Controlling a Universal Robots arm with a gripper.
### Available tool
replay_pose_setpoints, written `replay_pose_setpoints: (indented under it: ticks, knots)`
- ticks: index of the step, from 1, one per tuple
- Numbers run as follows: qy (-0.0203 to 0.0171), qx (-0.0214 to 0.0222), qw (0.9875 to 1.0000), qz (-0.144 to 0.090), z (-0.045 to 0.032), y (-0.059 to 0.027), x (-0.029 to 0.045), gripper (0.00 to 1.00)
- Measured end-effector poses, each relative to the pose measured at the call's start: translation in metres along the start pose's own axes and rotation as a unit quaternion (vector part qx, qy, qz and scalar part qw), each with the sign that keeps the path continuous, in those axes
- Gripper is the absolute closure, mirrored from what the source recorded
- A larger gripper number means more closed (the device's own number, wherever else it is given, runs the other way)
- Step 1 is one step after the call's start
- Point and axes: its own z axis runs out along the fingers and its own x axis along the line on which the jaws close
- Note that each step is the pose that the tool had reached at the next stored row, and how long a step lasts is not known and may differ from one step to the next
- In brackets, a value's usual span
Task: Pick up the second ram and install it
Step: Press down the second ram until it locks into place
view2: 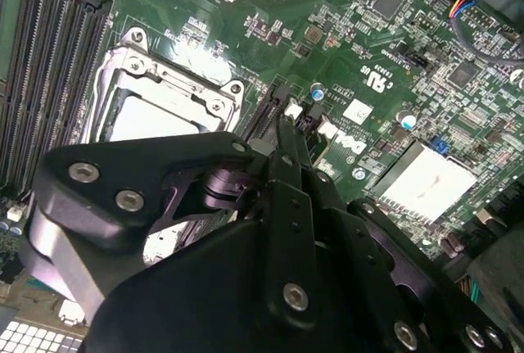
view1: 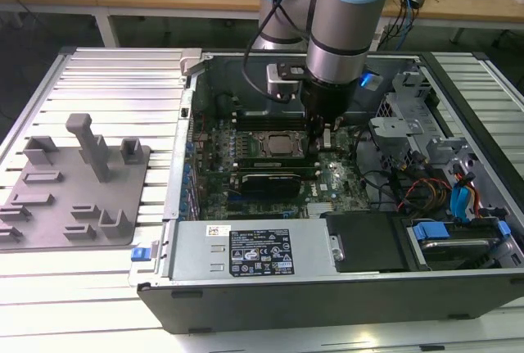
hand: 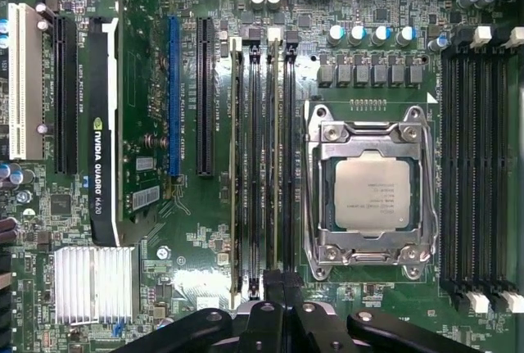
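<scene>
The second ram (hand: 271,165), a long narrow green stick, stands on edge in a memory slot beside the CPU socket (hand: 372,193); in the exterior view it (view1: 246,166) lies just in front of the socket. My gripper (view1: 325,142) reaches down into the open computer case, over the stick's end toward the exterior view's right. Both wrist views show the gripper (hand: 283,281) (view2: 288,119) with its fingers drawn together, tips right at that end of the stick. Whether they pinch the stick or just rest on it is not visible.
A grey holder tray (view1: 74,189) lies on the slatted table at the exterior view's left. Inside the case, a graphics card (hand: 102,148), more memory slots (hand: 479,165), a heatsink (hand: 92,283), the power supply (view1: 254,251) and loose cables (view1: 442,189) surround the work spot.
</scene>
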Motion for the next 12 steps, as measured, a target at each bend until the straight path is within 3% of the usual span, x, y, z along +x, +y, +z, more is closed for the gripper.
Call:
replay_pose_setpoints:
  ticks: [5,7,10,12]
  knots:
    - [-0.0005,0.0001,1.0000,0.000,0.0002,0.0000,-0.0001,0.92]
    - [-0.0017,0.0004,1.0000,0.000,-0.0044,0.0000,-0.0005,0.92]
    - [-0.0005,0.0001,1.0000,0.000,-0.0146,0.0001,-0.0001,0.92]
    - [-0.0005,0.0002,1.0000,0.000,-0.0145,0.0000,-0.0002,0.92]
